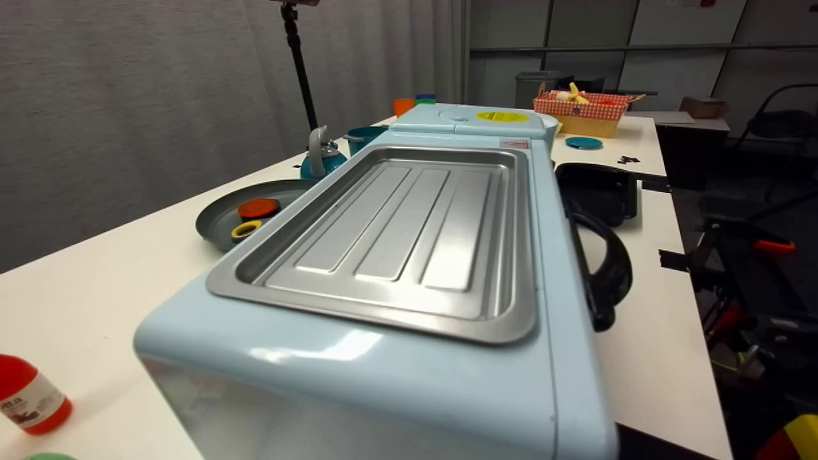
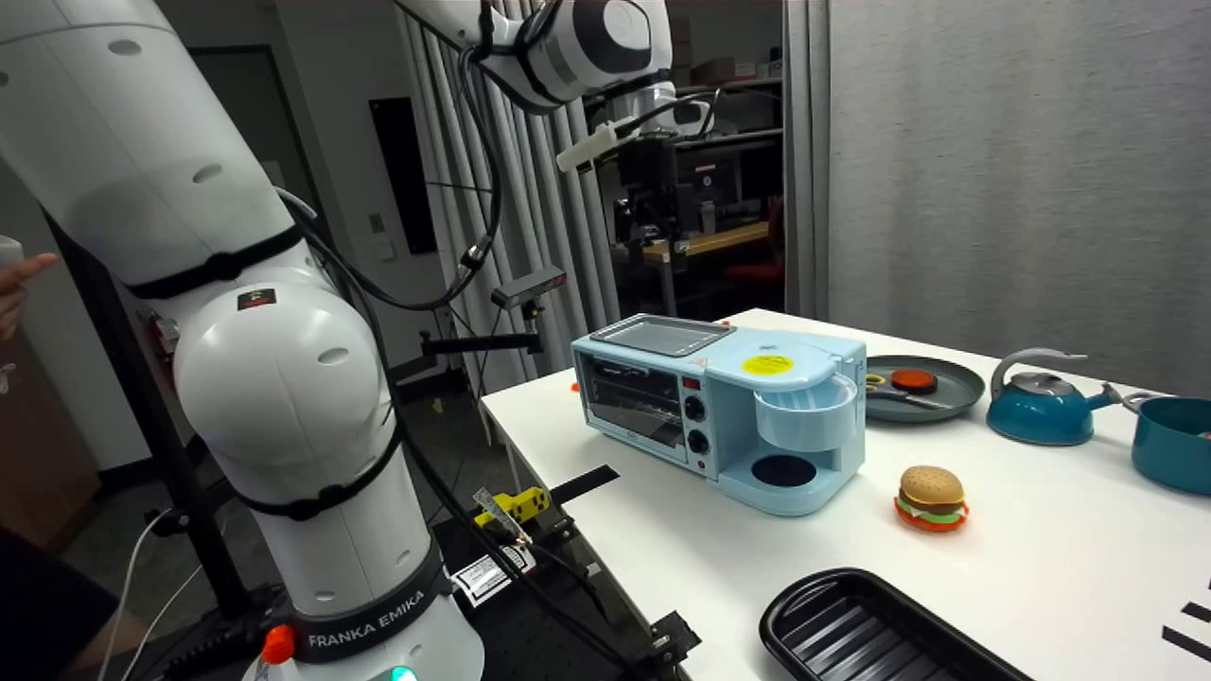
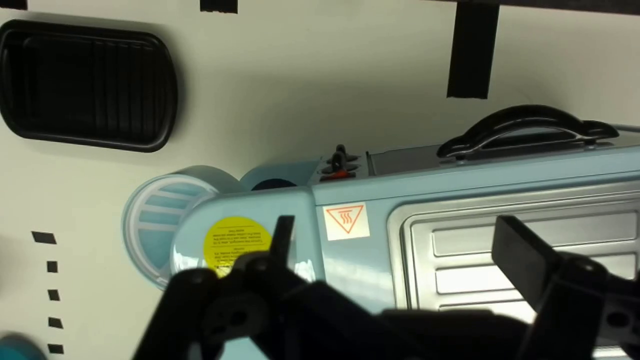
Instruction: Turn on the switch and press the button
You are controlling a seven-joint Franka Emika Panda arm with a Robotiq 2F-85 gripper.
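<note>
A light blue breakfast machine [image 1: 409, 364] [image 2: 804, 345] [image 3: 355, 270] stands on the table, with an oven part and a coffee part. Its control panel carries a red switch [image 2: 692, 384] at the top, two black knobs [image 2: 695, 409] below it, and a small red round button or light [image 2: 701, 464] at the bottom. In the wrist view the red switch [image 3: 341, 174] is seen from above, and the small red button is hidden. My gripper [image 3: 395, 222] is open and empty above the machine's top. In an exterior view the gripper [image 2: 653, 222] hangs high above the machine, dark against the background.
A metal tray [image 1: 409, 223] lies on the machine; a black handle [image 3: 530, 125] projects from the oven door. A black pan [image 2: 870, 629], toy burger [image 2: 931, 497], grey pan [image 2: 960, 388], teal kettle [image 2: 1045, 407] and teal pot [image 2: 1173, 445] stand around it.
</note>
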